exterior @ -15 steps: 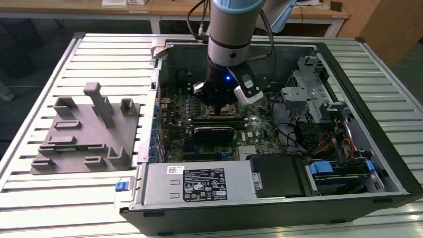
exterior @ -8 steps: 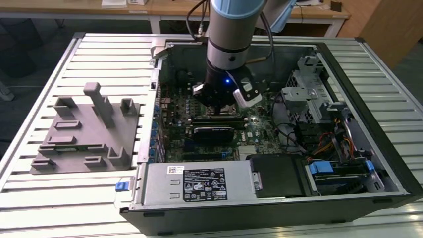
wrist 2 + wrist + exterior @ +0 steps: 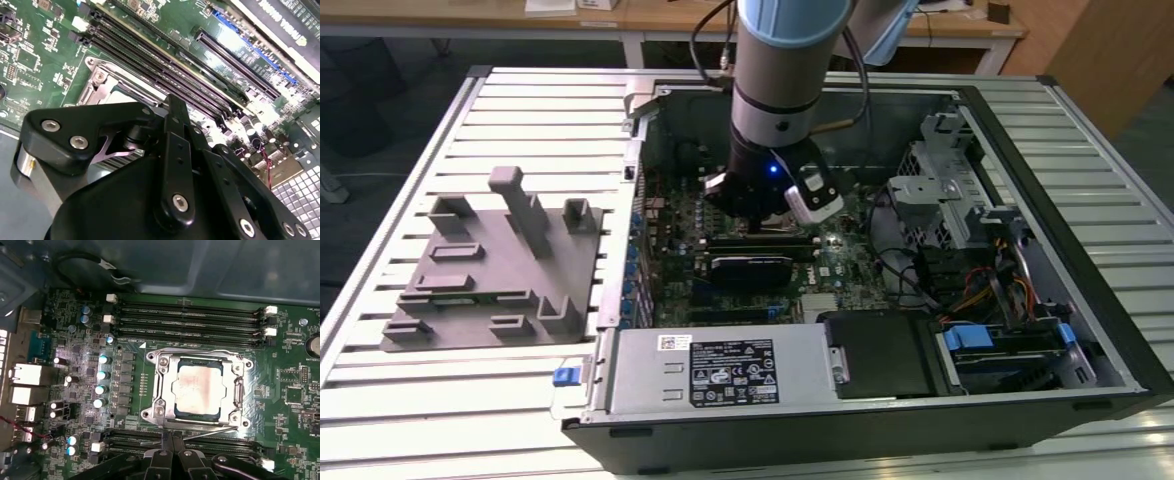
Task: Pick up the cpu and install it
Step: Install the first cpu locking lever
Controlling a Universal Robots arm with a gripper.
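On the exterior view's left a grey fixture (image 3: 494, 265) lies on the slatted table (image 3: 400, 400), well apart from the open computer case (image 3: 1067, 250) to its right. The arm (image 3: 781, 90) reaches down into the case over the motherboard (image 3: 747, 290), so the socket is hidden beneath it there. In the first wrist view the cpu (image 3: 197, 390) sits flat inside the socket frame (image 3: 197, 392), memory slots (image 3: 190, 322) on two opposite sides, capacitors (image 3: 102, 375) beside it. The gripper (image 3: 172, 440) hangs at the frame's edge, holding nothing; its fingers are together. The second wrist view shows black gripper linkage (image 3: 175, 165) blocking most of the frame.
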